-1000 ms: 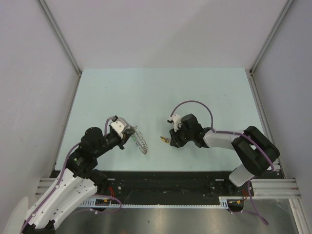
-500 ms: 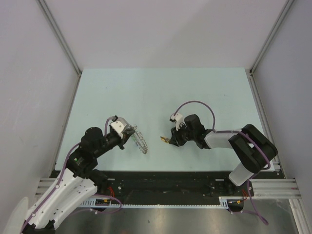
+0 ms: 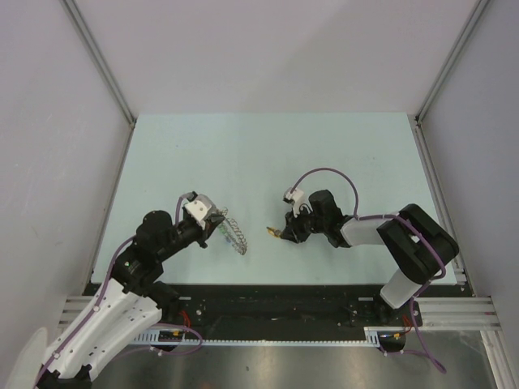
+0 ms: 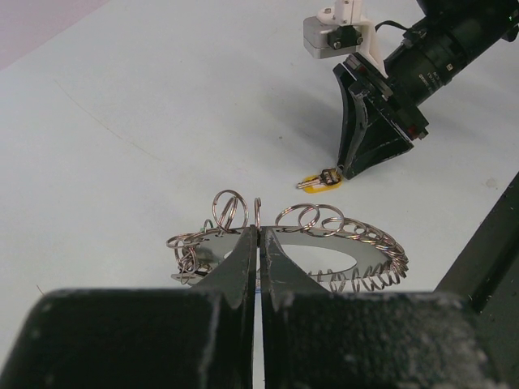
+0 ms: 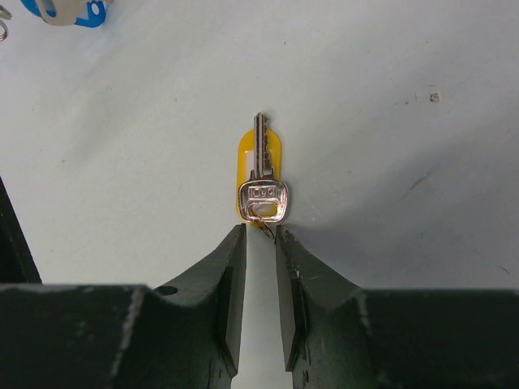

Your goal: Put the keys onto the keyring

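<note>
One yellow key [image 5: 260,183] lay flat on the pale table [image 3: 268,154], near the middle of its near half. The keyring [image 3: 235,235] was just to the key's left, towards the near edge, and apart from it.

The left claw [image 4: 258,235] was pressed together on one loop of the keyring. It held the ring off the surface with its open side turned towards the key. In my judgement this presented the ring as a fixed target for threading.

The right claw [image 5: 259,239] stood narrowly spread, low over the table, with its tips at the key's head. A fine copper-coloured wire loop on the head sat between the tips. No firm pinch on the key could be confirmed. The alignment along the key's length suggested a pick-up by the head, leaving the shaft free.

Materials:
- The key was bright metal with a square stamped head and a notched blade, over a rounded yellow-orange plastic backing.
- The keyring was grey wire in many small overlapping loops, coil-like and jagged in outline.
- The table was smooth and matt, with faint scuffs.
- A blue plastic piece [image 5: 71,10] lay at the edge of the right wrist view.
</note>
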Controlling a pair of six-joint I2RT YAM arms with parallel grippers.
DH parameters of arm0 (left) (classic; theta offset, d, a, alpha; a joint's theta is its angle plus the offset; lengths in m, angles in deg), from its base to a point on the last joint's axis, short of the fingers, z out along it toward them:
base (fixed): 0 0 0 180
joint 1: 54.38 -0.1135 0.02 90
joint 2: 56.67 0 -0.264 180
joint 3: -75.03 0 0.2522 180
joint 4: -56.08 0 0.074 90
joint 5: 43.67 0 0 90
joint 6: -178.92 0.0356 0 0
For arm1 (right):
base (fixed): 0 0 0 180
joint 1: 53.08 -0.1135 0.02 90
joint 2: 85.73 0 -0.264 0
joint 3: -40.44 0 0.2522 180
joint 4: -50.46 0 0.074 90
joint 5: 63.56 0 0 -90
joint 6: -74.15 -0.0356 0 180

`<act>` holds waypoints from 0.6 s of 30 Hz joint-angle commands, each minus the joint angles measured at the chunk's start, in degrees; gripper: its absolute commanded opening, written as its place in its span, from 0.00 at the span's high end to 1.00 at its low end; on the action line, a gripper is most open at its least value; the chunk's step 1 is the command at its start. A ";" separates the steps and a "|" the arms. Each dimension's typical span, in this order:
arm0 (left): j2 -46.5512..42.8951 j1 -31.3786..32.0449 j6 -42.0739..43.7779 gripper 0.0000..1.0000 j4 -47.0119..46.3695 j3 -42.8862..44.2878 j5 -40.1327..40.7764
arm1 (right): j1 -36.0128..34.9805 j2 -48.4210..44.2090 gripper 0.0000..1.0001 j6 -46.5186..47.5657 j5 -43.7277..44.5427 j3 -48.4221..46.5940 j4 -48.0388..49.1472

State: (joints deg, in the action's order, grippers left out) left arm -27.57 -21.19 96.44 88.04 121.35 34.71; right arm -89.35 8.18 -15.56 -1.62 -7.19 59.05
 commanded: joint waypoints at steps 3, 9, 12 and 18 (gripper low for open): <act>0.08 -0.41 -0.50 1.00 -2.73 0.58 0.54 | 0.50 1.98 0.75 2.25 -0.60 1.43 0.33; 0.08 -0.41 -0.59 1.00 -2.64 0.49 0.89 | 0.76 2.33 0.80 2.69 -1.21 1.70 0.59; 0.17 -0.41 -0.50 1.00 -2.73 0.49 0.81 | 0.76 2.07 0.86 3.04 -1.74 1.70 0.59; 0.25 -0.41 -0.50 0.99 -2.73 0.49 0.72 | 0.76 2.07 0.91 3.75 -2.88 1.79 1.12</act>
State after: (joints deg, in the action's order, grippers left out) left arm -27.07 -21.19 96.42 88.04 121.35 35.30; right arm -88.59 9.10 -13.48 -3.50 -6.58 61.23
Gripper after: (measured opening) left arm 0.008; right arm 0.094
